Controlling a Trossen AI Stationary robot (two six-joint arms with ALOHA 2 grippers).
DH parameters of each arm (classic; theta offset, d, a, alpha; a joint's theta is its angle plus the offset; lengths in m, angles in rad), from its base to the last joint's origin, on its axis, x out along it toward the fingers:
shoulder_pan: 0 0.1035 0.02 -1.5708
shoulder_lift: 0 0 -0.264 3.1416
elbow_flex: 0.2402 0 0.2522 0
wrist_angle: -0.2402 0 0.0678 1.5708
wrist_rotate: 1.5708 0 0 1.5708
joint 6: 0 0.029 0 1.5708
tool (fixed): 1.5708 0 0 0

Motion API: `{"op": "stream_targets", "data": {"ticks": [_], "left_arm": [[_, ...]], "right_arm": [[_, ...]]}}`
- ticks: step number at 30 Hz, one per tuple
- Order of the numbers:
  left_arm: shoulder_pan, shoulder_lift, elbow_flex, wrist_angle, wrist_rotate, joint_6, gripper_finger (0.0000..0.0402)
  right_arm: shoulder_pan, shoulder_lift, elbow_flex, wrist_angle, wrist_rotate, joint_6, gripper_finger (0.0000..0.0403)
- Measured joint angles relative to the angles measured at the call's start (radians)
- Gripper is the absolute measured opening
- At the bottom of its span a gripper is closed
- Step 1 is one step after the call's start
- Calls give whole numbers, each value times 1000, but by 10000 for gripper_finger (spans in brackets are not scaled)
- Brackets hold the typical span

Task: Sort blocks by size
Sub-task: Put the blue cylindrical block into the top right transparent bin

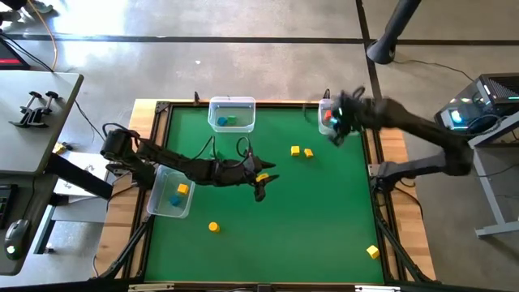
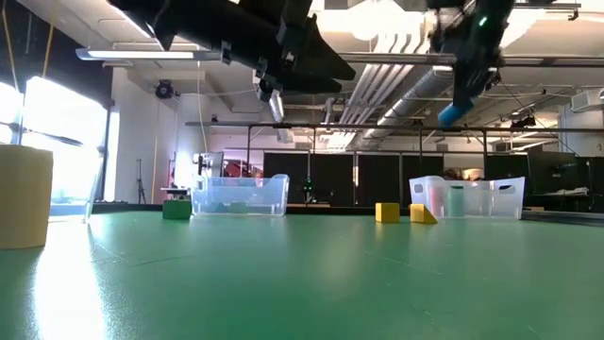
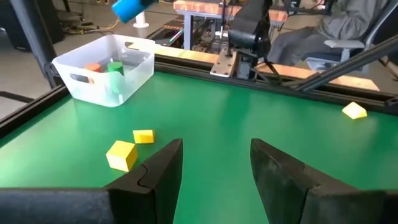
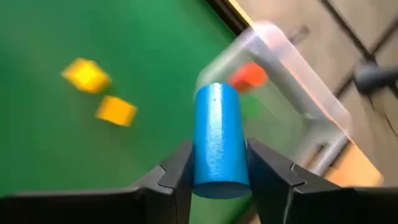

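My right gripper (image 1: pixel 335 136) hangs above the table's far right, beside a clear bin (image 1: pixel 327 116), shut on a blue cylinder (image 4: pixel 219 140). That bin holds a red-orange block and a green block (image 3: pixel 115 67). My left gripper (image 3: pixel 214 165) is open and empty above the table's middle (image 1: pixel 261 188). Two yellow blocks (image 1: pixel 295 150) (image 1: pixel 308 152) lie on the green mat between the grippers. An orange-yellow cylinder (image 1: pixel 213 227) stands near the front left. Another yellow block (image 1: pixel 372 252) lies at the front right. My right gripper pinches the blue cylinder's curved sides (image 4: pixel 205 168) between its two fingers, near one end. The cylinder lies along the fingers and sticks out past their tips. It is lifted clear of the table, pointing down at a slant (image 2: pixel 453 113).
A clear bin (image 1: pixel 231 113) at the far middle holds a blue and a green block. Another clear bin (image 1: pixel 173 195) at the left edge holds a blue and a yellow block. A wooden rim (image 1: pixel 389 146) frames the mat. A person sits beyond the table (image 3: pixel 348 25).
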Motion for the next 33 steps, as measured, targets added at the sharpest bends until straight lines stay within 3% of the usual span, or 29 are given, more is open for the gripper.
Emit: {"op": "stream_targets", "data": {"ticks": [6,12,20,33], "left_arm": [[-1,0,0,1,0,-6,172],[-14,0,0,-5,0,-14,172],[-26,0,0,-6,0,-14,172],[-27,0,0,-6,0,-14,172]], "right_arm": [[-335,260,113,-57,-121,-212,117],[-504,480,187,-118,-143,-305,117],[-549,632,197,-144,-148,-328,117],[-553,691,196,-130,-148,-329,150]]}}
